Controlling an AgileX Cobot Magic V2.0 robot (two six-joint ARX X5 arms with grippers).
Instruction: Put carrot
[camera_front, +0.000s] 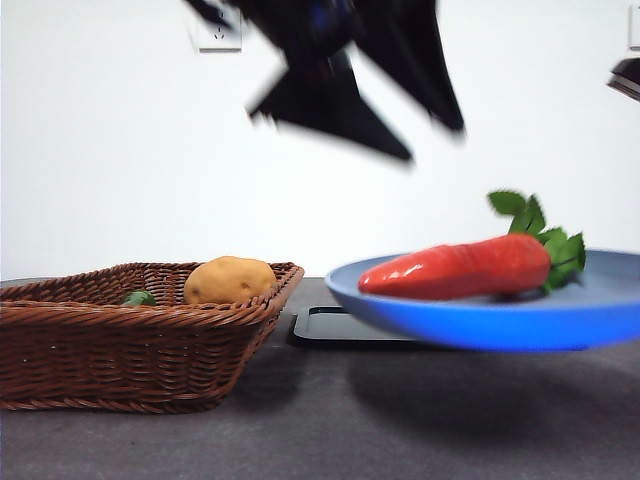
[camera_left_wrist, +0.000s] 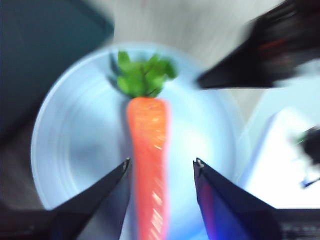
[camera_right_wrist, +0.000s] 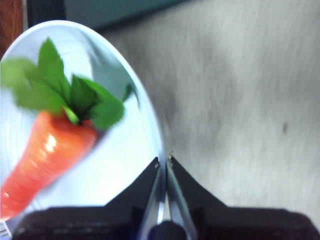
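The red-orange carrot (camera_front: 455, 268) with green leaves lies on a blue plate (camera_front: 500, 320) that is held above the table at the right. My left gripper (camera_front: 435, 142) hangs open and empty above the carrot, blurred by motion. In the left wrist view its jaws (camera_left_wrist: 163, 161) straddle the carrot (camera_left_wrist: 147, 135) on the plate (camera_left_wrist: 75, 140), from above and apart from it. My right gripper (camera_right_wrist: 164, 161) is shut on the plate's rim (camera_right_wrist: 150, 125), beside the carrot's leafy end (camera_right_wrist: 45, 155). It also shows dark in the left wrist view (camera_left_wrist: 250, 60).
A brown wicker basket (camera_front: 100, 310) stands at the left with a yellow-brown potato (camera_front: 230, 280) and a small green item (camera_front: 138, 298) inside. A flat black tray (camera_front: 340, 328) lies on the dark table behind the plate.
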